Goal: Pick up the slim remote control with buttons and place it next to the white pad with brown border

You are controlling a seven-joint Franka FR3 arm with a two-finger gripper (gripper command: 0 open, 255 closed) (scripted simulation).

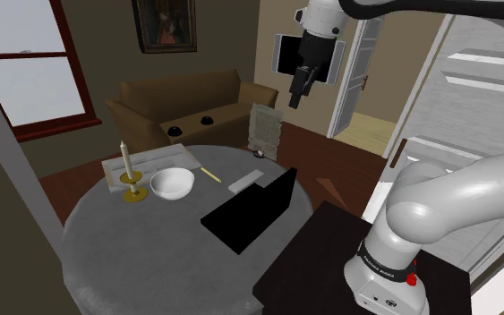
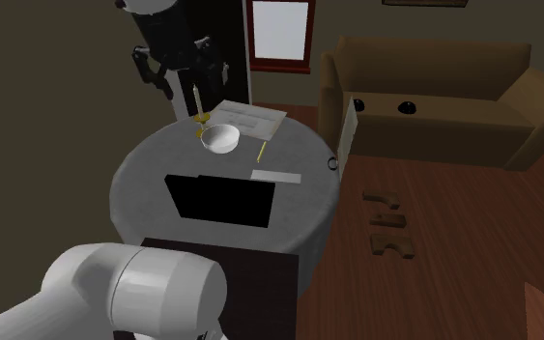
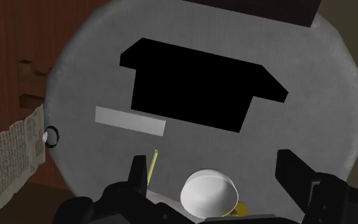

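On round grey table (image 1: 142, 246), pale remote (image 1: 245, 182), bowl (image 1: 172, 184), sofa (image 1: 187, 100) beyond

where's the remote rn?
The pale slim remote lies flat on the grey table, between the yellow pencil and the black laptop; in the shoulder view it's right of the white bowl.

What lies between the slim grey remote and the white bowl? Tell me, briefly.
A yellow pencil lies between the remote and the bowl, plain in the shoulder view.
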